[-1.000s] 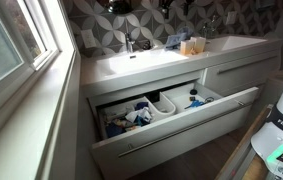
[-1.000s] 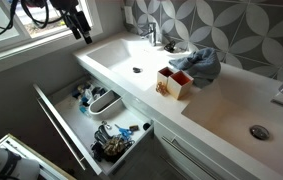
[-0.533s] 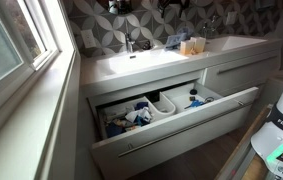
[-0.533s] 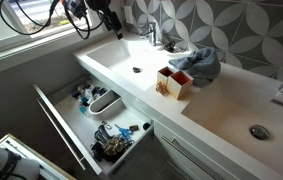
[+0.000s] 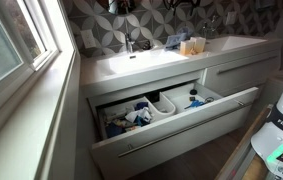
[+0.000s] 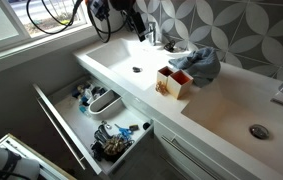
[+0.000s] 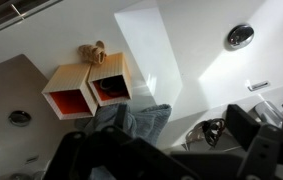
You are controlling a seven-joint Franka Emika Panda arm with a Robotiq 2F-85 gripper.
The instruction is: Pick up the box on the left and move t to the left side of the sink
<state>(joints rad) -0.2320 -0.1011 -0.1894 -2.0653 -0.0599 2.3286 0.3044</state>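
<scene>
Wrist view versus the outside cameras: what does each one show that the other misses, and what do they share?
Only the wrist view looks straight down into the two wooden boxes, one showing a red inside. Only the exterior views show the open drawer full of clutter, the window and the patterned wall tiles. Both show the boxes, the blue-grey cloth beside them and the white sink counter.

Bathrm: sink [image 6: 121, 55], vanity drawer [image 5: 176, 128], wall tiles [image 6: 241, 25]

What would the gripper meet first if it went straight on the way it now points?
Probably the blue cloth, which sits just ahead of the gripper in the wrist view; depth is unclear.
</scene>
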